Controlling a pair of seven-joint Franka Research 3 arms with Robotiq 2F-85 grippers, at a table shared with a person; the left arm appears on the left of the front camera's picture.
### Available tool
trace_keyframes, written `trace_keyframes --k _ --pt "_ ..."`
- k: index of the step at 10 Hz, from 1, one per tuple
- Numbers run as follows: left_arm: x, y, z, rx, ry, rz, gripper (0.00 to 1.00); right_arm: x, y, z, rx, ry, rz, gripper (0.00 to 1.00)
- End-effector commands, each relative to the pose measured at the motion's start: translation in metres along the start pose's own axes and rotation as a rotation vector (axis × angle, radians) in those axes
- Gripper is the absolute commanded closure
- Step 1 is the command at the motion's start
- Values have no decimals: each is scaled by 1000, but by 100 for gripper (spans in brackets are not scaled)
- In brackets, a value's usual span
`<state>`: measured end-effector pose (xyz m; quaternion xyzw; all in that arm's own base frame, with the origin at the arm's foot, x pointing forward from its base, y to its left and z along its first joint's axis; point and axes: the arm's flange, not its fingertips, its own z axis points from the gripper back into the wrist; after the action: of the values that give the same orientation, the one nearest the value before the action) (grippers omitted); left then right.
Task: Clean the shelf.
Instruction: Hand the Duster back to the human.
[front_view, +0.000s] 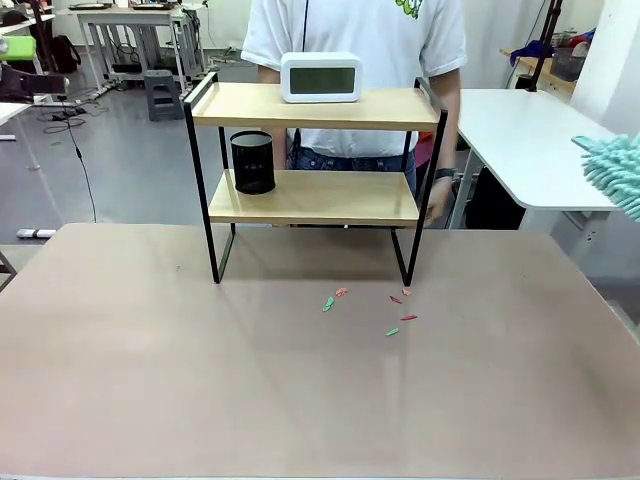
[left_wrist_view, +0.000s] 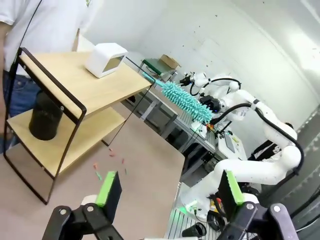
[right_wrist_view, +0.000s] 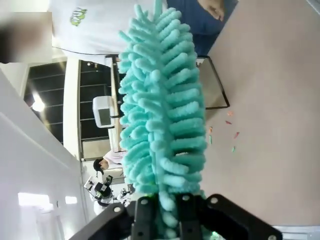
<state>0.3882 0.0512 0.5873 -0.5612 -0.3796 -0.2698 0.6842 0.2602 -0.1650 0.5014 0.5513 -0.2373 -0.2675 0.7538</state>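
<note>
Right end effector (right_wrist_view: 167, 212) clenched on teal duster (right_wrist_view: 162, 110) (left end effector (left_wrist_view: 170, 192) wide, empty).

Across my large beige tabletop (front_view: 150, 380) the room opens onto a smooth grey floor (front_view: 130, 170). Far to my left stands a white workbench on a metal frame (front_view: 130, 25), with a small grey step stool (front_view: 160, 95) just beside it and a black cable (front_view: 80, 160) trailing over the floor. On my right a white rounded table (front_view: 525, 140) sits near my tabletop. A plain white wall (left_wrist_view: 210, 35) rises at the side, brightly and evenly lit.
</note>
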Motion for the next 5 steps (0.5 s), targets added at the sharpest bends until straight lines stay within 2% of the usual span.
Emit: trace_keyframes --k 1,5 --pt "-1 -4 4 2 -13 -6 0 -11 8 22 58 -2 41 100" --pt "-1 -4 4 2 -13 -6 0 -11 8 22 58 -2 41 100"
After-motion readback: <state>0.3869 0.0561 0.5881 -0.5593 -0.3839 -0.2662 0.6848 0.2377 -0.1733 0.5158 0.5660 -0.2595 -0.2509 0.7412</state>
